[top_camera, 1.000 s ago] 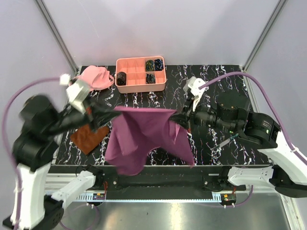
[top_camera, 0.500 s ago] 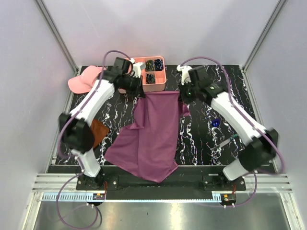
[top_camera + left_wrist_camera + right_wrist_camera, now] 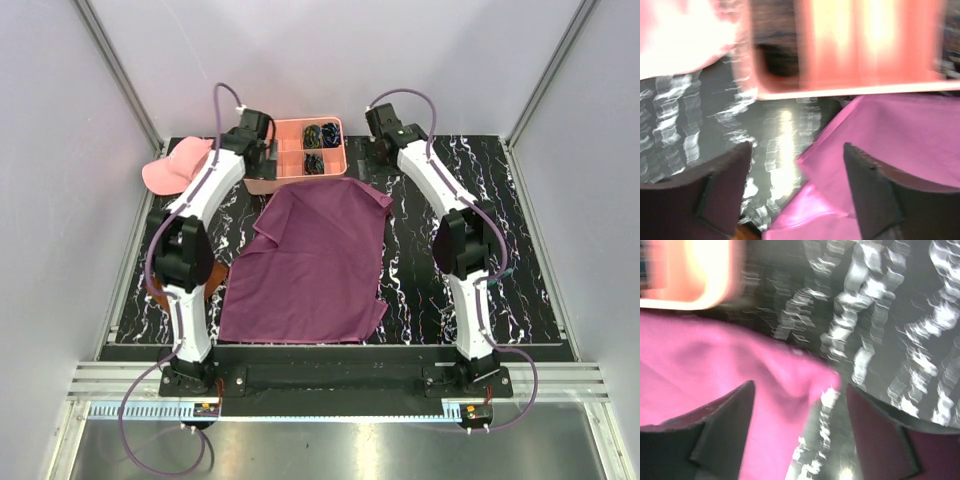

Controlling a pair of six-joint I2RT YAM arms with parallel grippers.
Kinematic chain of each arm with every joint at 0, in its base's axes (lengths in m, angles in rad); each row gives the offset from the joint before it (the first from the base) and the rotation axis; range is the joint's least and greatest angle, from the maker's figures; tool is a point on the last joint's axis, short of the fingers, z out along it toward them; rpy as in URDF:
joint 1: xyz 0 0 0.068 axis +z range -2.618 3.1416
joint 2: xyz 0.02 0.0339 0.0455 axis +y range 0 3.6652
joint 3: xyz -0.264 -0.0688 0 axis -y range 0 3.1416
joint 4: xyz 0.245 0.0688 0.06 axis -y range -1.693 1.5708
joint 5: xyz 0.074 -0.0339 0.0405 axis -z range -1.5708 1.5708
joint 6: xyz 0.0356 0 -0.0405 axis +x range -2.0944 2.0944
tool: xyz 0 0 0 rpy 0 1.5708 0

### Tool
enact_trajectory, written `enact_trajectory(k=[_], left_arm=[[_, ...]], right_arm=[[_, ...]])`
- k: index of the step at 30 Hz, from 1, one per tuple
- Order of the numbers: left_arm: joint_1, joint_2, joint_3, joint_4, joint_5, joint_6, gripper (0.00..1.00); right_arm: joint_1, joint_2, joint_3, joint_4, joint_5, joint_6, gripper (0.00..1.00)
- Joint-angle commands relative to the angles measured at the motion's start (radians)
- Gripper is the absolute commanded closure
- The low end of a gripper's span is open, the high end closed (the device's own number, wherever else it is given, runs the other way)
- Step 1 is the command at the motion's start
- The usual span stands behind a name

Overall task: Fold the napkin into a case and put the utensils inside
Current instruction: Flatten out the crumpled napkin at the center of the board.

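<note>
Napkin (image 3: 315, 265) spread flat; left gripper (image 3: 797, 167), right gripper (image 3: 800, 412) over far corners, fingers wide, empty. Next, likely: regrip edge, fold.

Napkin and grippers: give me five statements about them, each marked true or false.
1. The napkin lies spread out on the table. True.
2. The left gripper is clamped on a napkin corner. False: its jaws stand open with nothing between them.
3. The compartment tray sits just beyond the napkin's far edge. True.
4. The pink cap lies on top of the napkin. False: it lies at the table's far left, apart from the napkin.
5. The right gripper is open and holds nothing. True.
</note>
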Motion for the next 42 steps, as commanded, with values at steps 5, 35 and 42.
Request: enact_trajectory(k=[5,35,42], left_arm=[[-0.008,-0.566,-0.505,0.253,0.29,-0.262,0.24],[-0.264,-0.943,-1.206,0.57,0.563,-0.461,0.52],[-0.263,-0.966,-1.174,0.527,0.539,-0.426,0.52]], right_arm=[[-0.001,-0.388,-0.385,-0.145,0.17,0.261,0.12],[0.238,-0.751,-1.447,0.414,-0.213,0.608,0.5],[0.238,-0.792,-1.475,0.357,-0.167,0.625,0.65]])
